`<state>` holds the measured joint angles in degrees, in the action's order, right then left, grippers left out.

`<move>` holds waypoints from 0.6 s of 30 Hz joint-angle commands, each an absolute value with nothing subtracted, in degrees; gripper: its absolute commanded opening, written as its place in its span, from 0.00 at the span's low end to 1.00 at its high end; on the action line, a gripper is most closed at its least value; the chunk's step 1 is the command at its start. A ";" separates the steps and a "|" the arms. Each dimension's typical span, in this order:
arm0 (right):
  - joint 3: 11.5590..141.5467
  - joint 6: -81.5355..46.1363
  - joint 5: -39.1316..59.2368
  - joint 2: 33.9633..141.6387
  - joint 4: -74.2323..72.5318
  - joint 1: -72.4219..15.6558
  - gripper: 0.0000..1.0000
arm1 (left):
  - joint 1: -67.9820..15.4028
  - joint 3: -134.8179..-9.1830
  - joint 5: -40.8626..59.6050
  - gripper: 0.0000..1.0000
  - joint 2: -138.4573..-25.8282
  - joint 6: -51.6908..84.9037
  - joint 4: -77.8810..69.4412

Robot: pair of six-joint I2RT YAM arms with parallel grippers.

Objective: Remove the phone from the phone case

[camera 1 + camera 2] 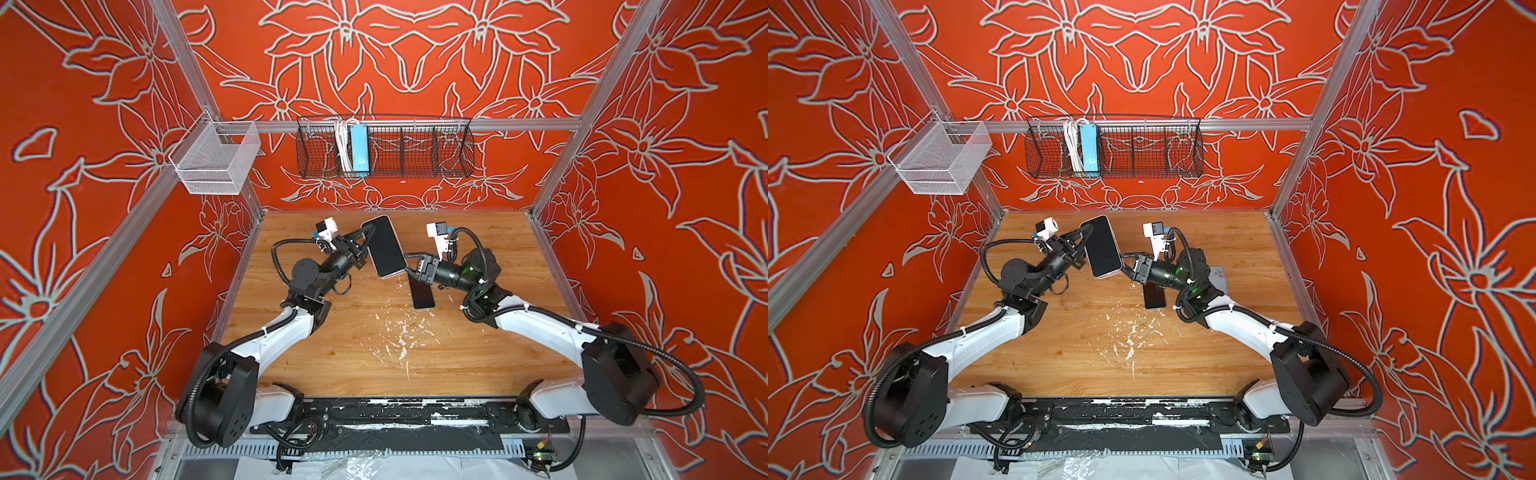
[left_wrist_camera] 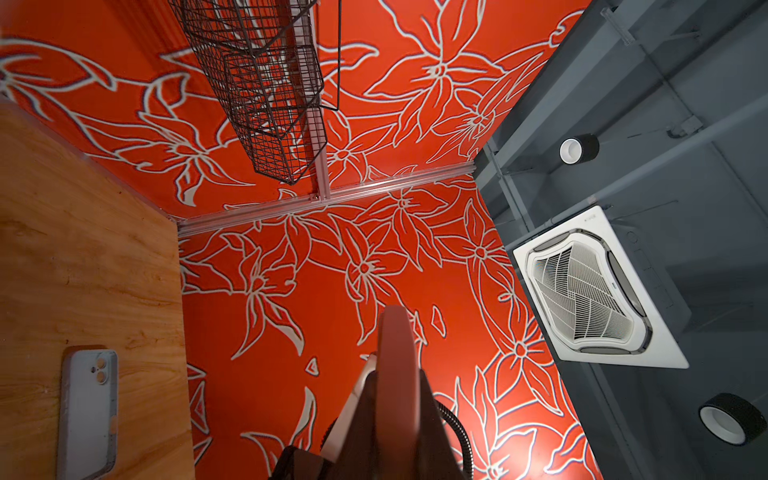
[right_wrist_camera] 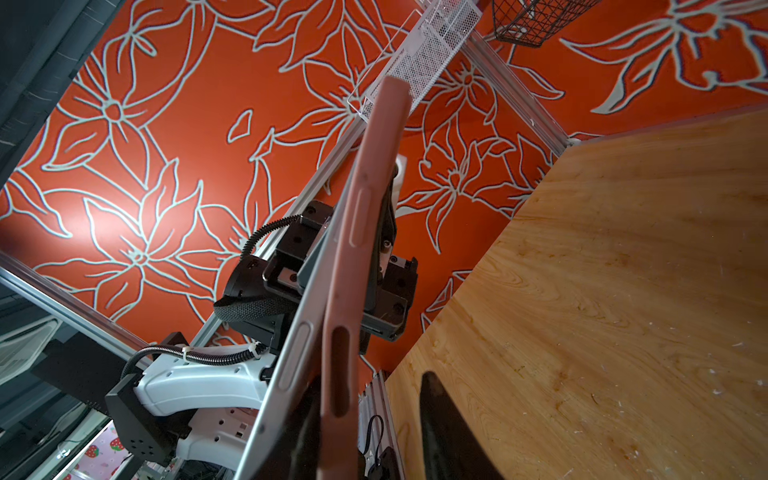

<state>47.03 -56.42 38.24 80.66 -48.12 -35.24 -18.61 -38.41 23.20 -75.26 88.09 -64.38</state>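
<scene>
In both top views the phone (image 1: 386, 247) (image 1: 1102, 247), black screen up with a silver rim, hangs tilted above the wooden table. It sits in a pink phone case (image 3: 365, 208). My left gripper (image 1: 365, 243) (image 2: 397, 399) is shut on one long side, pinching phone and case together. My right gripper (image 1: 409, 270) (image 3: 370, 390) is at the phone's near lower corner. There the silver phone edge (image 3: 297, 353) has peeled away from the case. One dark finger sits between phone and case. The other finger (image 3: 449, 432) stands apart outside the case.
A second dark phone (image 1: 422, 295) lies flat on the table (image 1: 490, 353) under my right wrist. A light blue empty case (image 1: 1221, 278) (image 2: 89, 407) lies by the right arm. A black wire basket (image 1: 384, 149) hangs on the back rail and a white mesh basket (image 1: 214, 160) on the left side rail.
</scene>
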 commanded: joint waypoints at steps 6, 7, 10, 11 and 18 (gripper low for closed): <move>45.65 -60.93 36.07 81.65 -53.92 -36.17 0.32 | -19.18 -40.60 24.19 0.00 -77.89 85.59 -69.17; 45.41 -61.44 35.95 81.65 -54.62 -36.12 0.32 | -19.21 -40.74 24.19 0.00 -78.03 85.37 -69.10; 44.93 -62.56 35.86 81.89 -56.09 -36.30 0.31 | -19.25 -40.88 24.08 0.00 -78.81 84.50 -69.30; 44.91 -63.20 35.80 82.06 -56.59 -36.34 0.31 | -19.25 -40.95 24.00 0.00 -79.01 84.34 -69.26; 44.12 -67.10 34.78 82.75 -60.51 -36.74 0.27 | -19.16 -42.48 24.73 0.00 -81.36 82.98 -70.75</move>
<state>44.45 -64.20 34.96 82.72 -54.46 -35.77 -18.76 -40.27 23.68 -80.40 84.64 -66.96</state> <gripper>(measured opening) 0.270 0.100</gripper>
